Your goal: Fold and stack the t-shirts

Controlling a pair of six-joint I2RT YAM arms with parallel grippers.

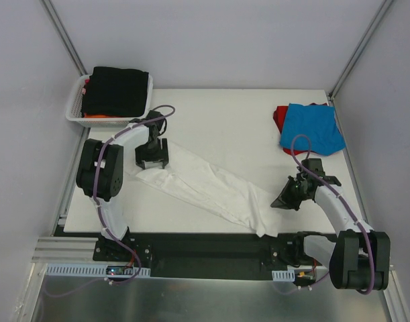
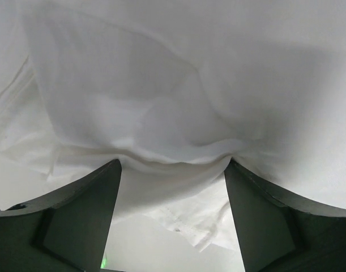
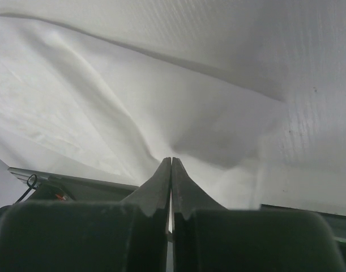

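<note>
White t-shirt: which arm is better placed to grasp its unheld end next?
Left. On the left arm the jaws stand open astride the white t-shirt; on the right arm they are shut on its other end.

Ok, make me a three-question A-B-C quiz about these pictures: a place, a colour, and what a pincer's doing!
1. Where is the black t-shirt? A in the basket B on the floor C on the wall
2. What colour shirt lies on the red t-shirt? A orange B blue C white
3. The right pincer is: A wide open B shut on the white t-shirt C holding the basket
Answers: A, it tops the basket's pile; B, the blue t-shirt overlaps the red one; B, closed tight, white cloth creasing to its tip.
</note>
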